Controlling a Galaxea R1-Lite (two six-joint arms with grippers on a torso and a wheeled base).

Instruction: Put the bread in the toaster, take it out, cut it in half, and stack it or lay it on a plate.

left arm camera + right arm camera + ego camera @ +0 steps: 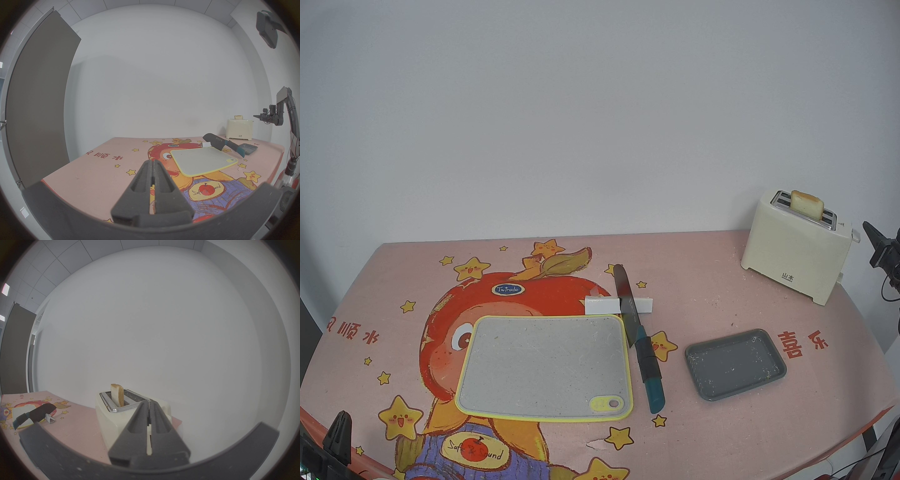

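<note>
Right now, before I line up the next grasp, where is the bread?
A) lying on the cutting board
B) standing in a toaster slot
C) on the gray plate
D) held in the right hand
B: the bread slice stands upright with its top poking out of a slot of the toaster, at the far right of the table.

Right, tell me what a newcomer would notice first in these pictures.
First, the slice of bread standing up out of the cream toaster at the table's far right corner. Next, the pink tablecloth with its big cartoon apple, the grey cutting board lying over it. The knife lies just right of the board, its blade propped on a small white block.
</note>
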